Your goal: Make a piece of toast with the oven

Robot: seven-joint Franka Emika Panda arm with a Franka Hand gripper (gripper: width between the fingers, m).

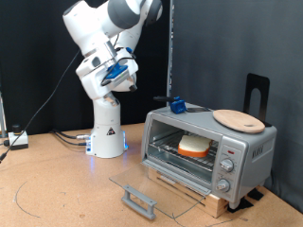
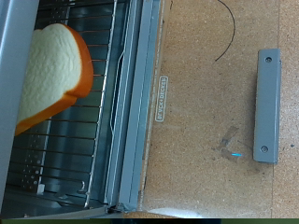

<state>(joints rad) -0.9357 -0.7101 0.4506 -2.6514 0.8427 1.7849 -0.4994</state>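
The bread sits on the rack inside the open oven. The gripper hangs above the tabletop; I cannot tell its fingers' state. A careless descent might clip the lowered door.

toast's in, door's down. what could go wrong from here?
1. The toast sits on the wire rack near the front of the oven; closing the door should not bump it.
2. The glass door lies open and flat, nearly see-through, so a descending arm might clip it.
3. The wooden plate rests on the oven's top by the edge; a jolt may slide it off.
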